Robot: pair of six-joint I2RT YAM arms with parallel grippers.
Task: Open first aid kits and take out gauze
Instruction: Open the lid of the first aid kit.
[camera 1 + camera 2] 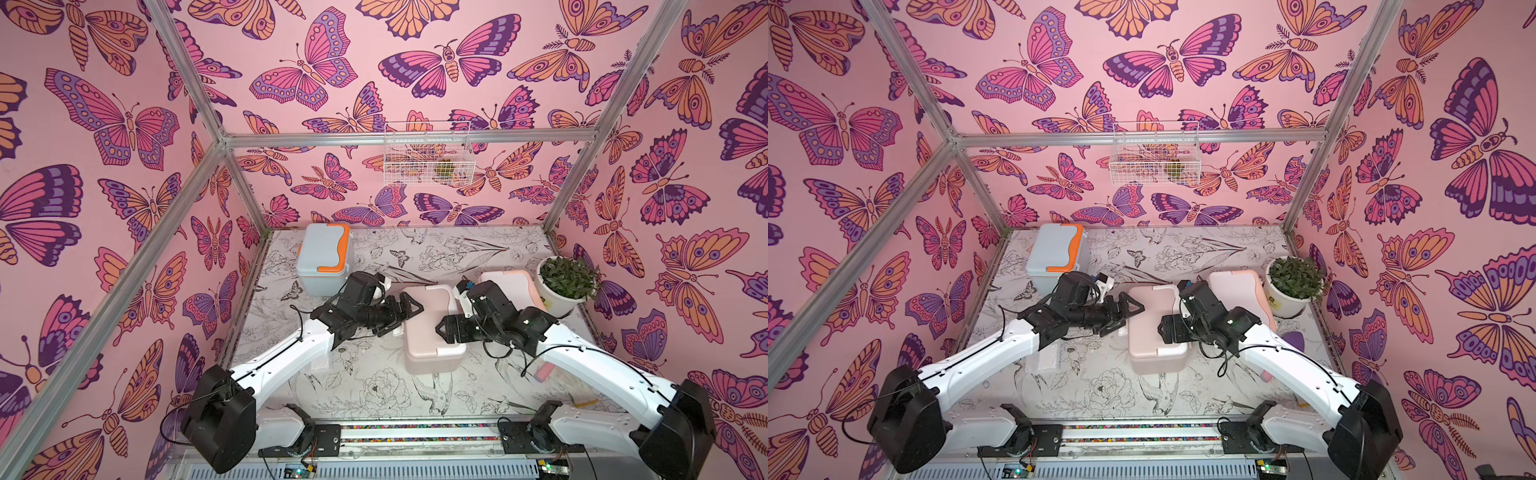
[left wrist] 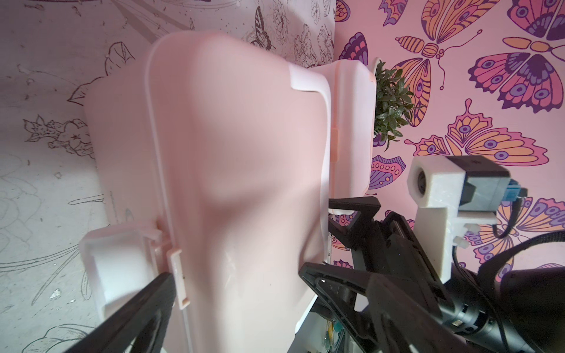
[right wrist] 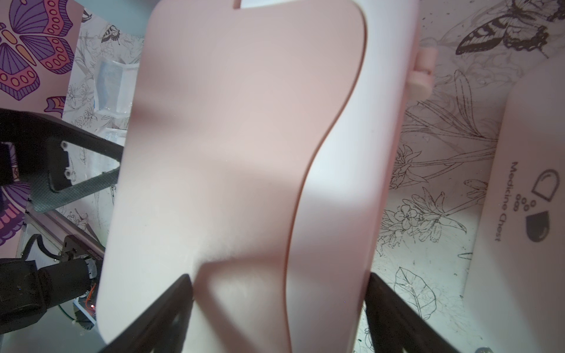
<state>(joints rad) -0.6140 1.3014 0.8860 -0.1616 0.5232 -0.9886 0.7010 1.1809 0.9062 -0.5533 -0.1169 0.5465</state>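
Case of beige-pink plastic, boxy, white top handle [image 1: 422, 332]: just below centre of frame in both top views, standing on the table, lid down. The left gripper [image 1: 409, 319] comes in from the left of frame at the case's left edge. Its black fingers are spread apart with nothing between them. The left wrist view shows the same V-shaped gap. The right gripper [image 3: 278, 276] comes in from the right of frame over the case's top. In its wrist view, the two dark fingers stand wide apart with the lid and white handle band between them. Whether either finger touches the plastic cannot be told.

Second case, white plastic with peach trim [image 1: 511, 282]: just right of centre, close behind the right gripper, lid down. "Medicine Chest" is printed on its face in the right wrist view.

Third case, blue-grey plastic with orange handle and trim [image 1: 322, 257]: centre-left, at the table's far left corner, well apart from the other two, lid down.

Flat clear plastic packet with white pad [image 1: 1044, 359]: lower centre-left, lying on the table beside the left forearm, outside any case.

White pot with green plant [image 1: 565, 286]: right of centre, just beside the white case.

Table covered in black-line flower drawings [image 1: 374, 386]. White wire basket [image 1: 428, 153] on the pink butterfly-patterned back wall, upper centre.
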